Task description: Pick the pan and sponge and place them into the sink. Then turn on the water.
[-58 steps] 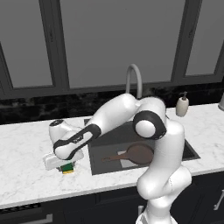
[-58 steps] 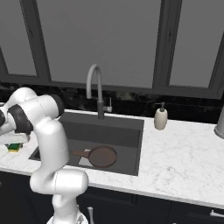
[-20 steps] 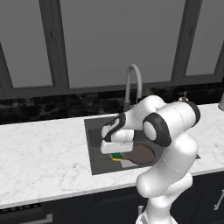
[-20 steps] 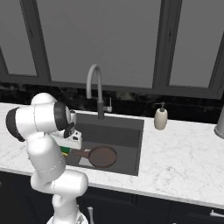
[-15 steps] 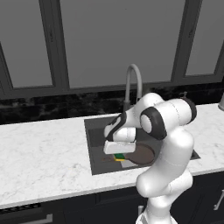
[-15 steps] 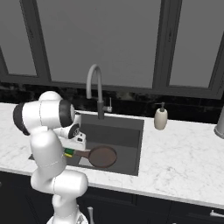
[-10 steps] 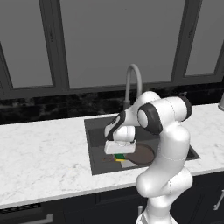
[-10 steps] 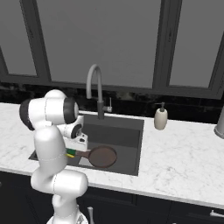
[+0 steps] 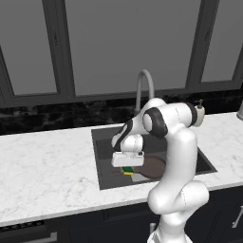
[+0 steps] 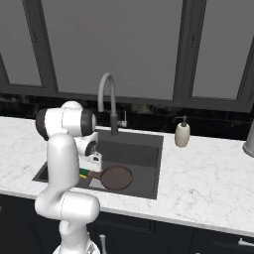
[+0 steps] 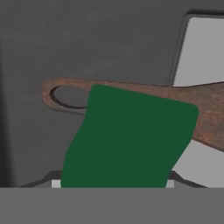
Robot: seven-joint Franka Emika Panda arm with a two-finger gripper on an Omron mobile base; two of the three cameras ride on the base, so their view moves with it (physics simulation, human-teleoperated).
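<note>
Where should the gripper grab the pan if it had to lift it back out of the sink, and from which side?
Grip the pan by its long thin handle, coming straight down from above. The pan lies flat on the sink floor with walls close around, and the round body is likely too wide to pinch. Take the handle near the body: the sponge, held in the gripper, hangs over the part next to the loop.

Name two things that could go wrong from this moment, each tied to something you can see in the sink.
1. The sponge sits in the gripper directly above the pan handle, so on release it may land on the handle and tip off rather than lie flat.
2. The arm hangs low inside the sink, near the faucet; lifting out carelessly could clip it.
</note>
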